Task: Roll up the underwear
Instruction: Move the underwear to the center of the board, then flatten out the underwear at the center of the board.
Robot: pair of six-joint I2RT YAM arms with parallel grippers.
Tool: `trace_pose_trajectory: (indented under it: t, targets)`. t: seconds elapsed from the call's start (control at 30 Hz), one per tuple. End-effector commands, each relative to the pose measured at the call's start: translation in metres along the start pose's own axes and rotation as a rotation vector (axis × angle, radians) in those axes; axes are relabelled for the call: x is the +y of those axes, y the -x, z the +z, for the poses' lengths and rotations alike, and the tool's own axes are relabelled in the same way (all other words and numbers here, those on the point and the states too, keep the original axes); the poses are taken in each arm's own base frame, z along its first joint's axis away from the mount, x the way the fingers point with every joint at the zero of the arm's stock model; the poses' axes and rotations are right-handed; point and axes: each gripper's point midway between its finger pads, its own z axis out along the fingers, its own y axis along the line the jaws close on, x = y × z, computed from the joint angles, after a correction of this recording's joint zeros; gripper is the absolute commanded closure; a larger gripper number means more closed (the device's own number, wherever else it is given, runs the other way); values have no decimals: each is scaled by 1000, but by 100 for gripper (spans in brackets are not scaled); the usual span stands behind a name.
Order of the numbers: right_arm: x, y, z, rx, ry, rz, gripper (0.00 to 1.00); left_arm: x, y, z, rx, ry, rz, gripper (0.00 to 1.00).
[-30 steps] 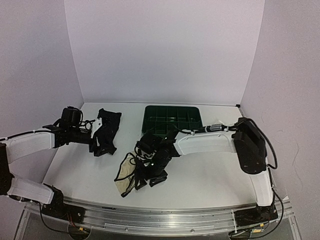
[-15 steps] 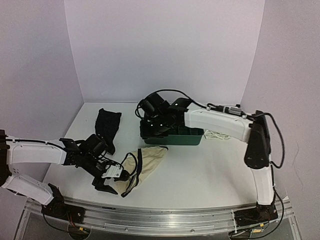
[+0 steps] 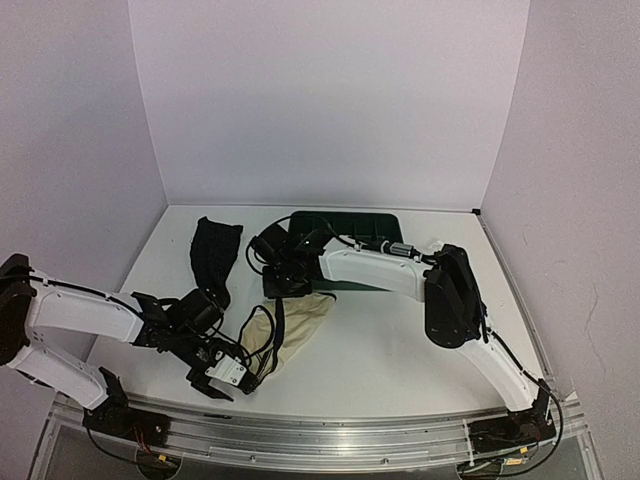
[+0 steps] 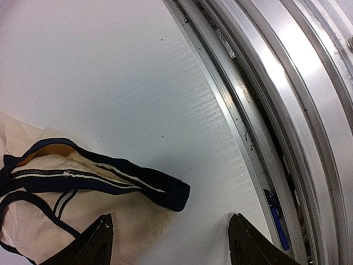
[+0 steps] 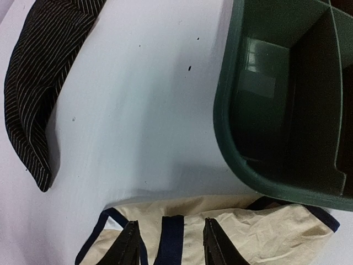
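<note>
Down at the near-left of the bench point(image 3: 400, 350), the cream underwear point(image 3: 290, 328) lies spread and rumpled, its dark trim point(image 4: 138, 185) looping round the edges, and both arms reach to it. Well behind it, towards the far-left corner, the black underwear point(image 3: 213, 255) sits crumpled in a long strip, apart from the cream underwear and the tray. Up close on the right wrist camera it shows fine pale pinstripes. The green tray point(image 3: 375, 228) stands at the far middle with its dividers visible inside, and the right arm crosses its left half and hides much of it from above. The tray's near-left corner overlaps the far edge of the cream cloth; resting on it or just above it, hard to call from these angles. Along the near edge runs the aluminium rail point(image 4: 287, 110), close to where the left arm is working.

Left fingers point(image 3: 228, 375) first: low at the near-left end of the cream garment, spread wide, bare bench between them, nothing pinched. One tip is over the cream cloth, and a folded end of the trim lies just ahead of the gap. Over to the right fingers point(image 3: 288, 285): at the far edge of the same garment, just beside the tray corner, parted but narrower than the left pair. They straddle a strip of dark trim with cream cloth showing either side of it. Closing, not yet clamped on anything.
</note>
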Motion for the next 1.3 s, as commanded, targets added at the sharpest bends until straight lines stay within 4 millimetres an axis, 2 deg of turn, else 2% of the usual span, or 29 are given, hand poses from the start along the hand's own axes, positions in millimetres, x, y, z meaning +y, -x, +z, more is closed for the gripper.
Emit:
trace_pose_trajectory:
  t: [0.0, 0.17, 0.4, 0.5, 0.57, 0.7, 0.8, 0.87, 0.93, 1.0, 1.07, 1.17, 1.2, 1.27]
  targets:
    - [3, 6, 7, -39, -16, 29, 64, 4, -1, 10, 6, 24, 61, 29]
    - [-7, -12, 24, 4, -51, 19, 65, 14, -5, 15, 24, 59, 67, 32]
    - [-11, -21, 41, 18, -72, -15, 70, 9, -12, 19, 51, 36, 69, 46]
    - [-13, -21, 42, 11, -82, -20, 83, 9, -10, 19, 45, 35, 78, 60]
    - [-13, -17, 40, 0, -84, -25, 98, 10, -10, 19, 43, 38, 81, 71]
    - [-9, -2, 25, -38, -79, -31, 100, 12, -8, 18, 42, 44, 85, 97]
    - [-5, 16, 3, -79, -60, -24, 100, 19, -5, 12, 44, 63, 45, 100]
    - [0, 31, -20, -106, -32, -16, 100, 29, -1, 3, 56, 85, -14, 100]
    - [6, 42, -50, -121, 11, -1, 100, 45, 6, -14, 37, 110, -88, 100]
    - [9, 51, -86, -127, 63, 16, 100, 63, 15, -41, -19, 143, -164, 100]
    - [2, 52, -118, -125, 87, 40, 100, 80, 21, -71, -80, 199, -233, 100]
    - [-19, 46, -164, -126, 100, 84, 100, 90, 28, -108, -130, 263, -267, 100]
    - [-30, 34, -169, -103, 90, 93, 100, 89, 32, -118, -143, 275, -268, 100]
    - [-40, 24, -186, -86, 104, 125, 100, 90, 40, -132, -168, 301, -283, 100]
